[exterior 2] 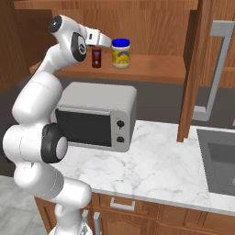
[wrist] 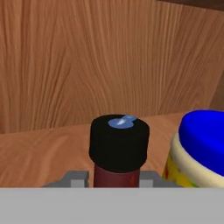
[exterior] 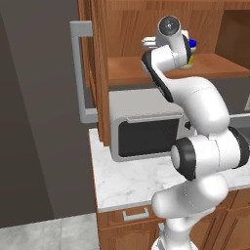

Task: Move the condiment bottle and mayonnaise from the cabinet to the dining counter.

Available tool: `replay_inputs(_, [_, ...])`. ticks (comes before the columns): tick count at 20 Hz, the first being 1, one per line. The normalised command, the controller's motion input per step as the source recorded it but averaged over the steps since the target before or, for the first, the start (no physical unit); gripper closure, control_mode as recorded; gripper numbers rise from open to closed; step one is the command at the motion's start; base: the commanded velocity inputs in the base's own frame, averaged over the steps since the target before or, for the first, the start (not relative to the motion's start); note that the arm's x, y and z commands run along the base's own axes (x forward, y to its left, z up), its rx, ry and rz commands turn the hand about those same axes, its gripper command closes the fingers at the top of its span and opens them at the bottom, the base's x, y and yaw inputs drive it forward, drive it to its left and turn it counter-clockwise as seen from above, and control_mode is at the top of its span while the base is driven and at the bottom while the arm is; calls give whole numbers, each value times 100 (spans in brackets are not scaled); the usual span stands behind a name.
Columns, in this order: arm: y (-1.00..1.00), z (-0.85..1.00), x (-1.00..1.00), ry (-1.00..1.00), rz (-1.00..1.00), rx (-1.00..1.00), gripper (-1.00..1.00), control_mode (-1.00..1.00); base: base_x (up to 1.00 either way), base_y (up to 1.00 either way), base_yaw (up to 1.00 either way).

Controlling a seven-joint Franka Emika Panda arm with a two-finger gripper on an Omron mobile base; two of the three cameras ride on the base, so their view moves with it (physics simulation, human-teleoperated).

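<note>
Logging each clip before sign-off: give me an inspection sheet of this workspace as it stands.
Surface: wooden shelf of the open cabinet, above a marble worktop.
Job's things: condiment bottle upright on the shelf; mayonnaise upright beside it, apart from it; the hand view shows the two close together.
Clutter: microwave on the worktop below the shelf.
Gripper: gripper reaches into the cabinet, fingers either side of the bottle below its black cap, not closed on it.
Cables: nothing seen.
Surroundings: sink to the right in the right base view; drawers below the worktop.
</note>
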Motion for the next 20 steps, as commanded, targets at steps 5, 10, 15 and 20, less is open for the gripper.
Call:
replay_inputs(5, [0,0,-56,-14,0,1,100,-100,0,0,0])
replay_inputs(10, [0,0,-92,-21,0,0,100,-100,0,0,0])
replay_inputs(15, [0,7,-100,-19,0,0,100,-100,0,0,0])
replay_inputs(20, [0,47,-100,-4,0,0,100,-100,0,0,0])
